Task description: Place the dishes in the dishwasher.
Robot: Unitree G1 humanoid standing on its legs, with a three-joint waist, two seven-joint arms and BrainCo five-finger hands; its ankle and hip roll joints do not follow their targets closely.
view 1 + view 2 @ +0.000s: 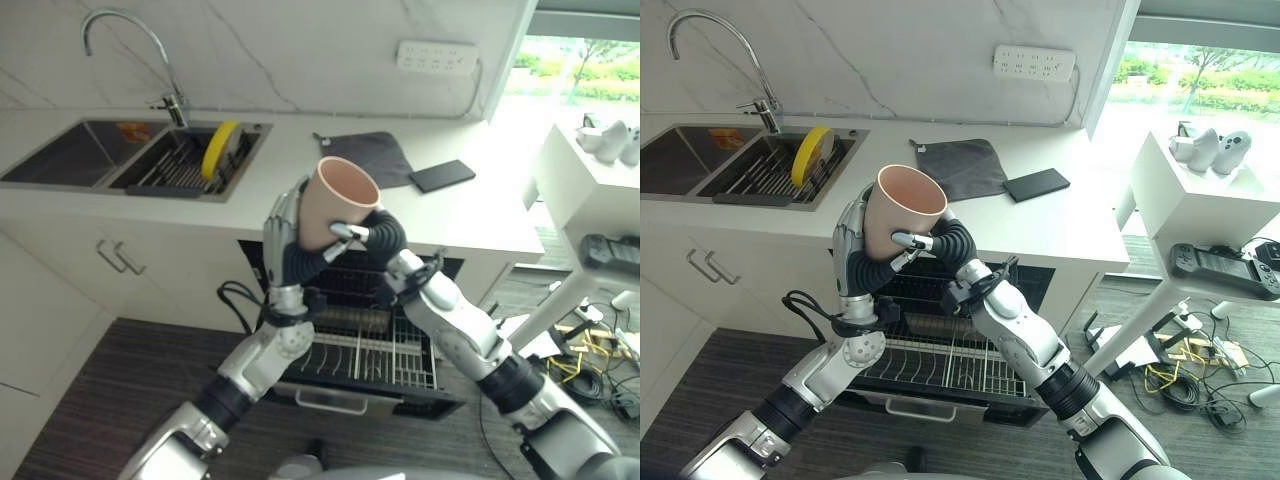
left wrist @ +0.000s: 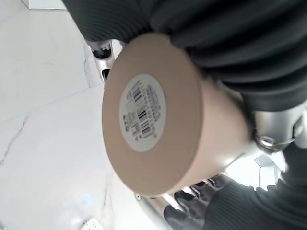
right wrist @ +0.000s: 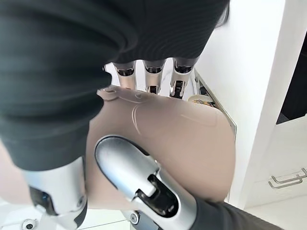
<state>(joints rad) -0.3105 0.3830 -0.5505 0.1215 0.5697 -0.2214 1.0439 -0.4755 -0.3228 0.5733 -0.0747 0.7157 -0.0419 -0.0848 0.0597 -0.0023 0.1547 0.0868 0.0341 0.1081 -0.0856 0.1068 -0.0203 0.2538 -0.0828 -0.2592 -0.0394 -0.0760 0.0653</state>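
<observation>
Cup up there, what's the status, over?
Both hands, left hand and right hand, curled round the beige cup. Cup held above the open dishwasher rack, mouth up. Nothing in the way.

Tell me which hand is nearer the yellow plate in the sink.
Left. The left hand grips the cup's sink-facing side; the right hand wraps its far side from the yellow plate.
</observation>
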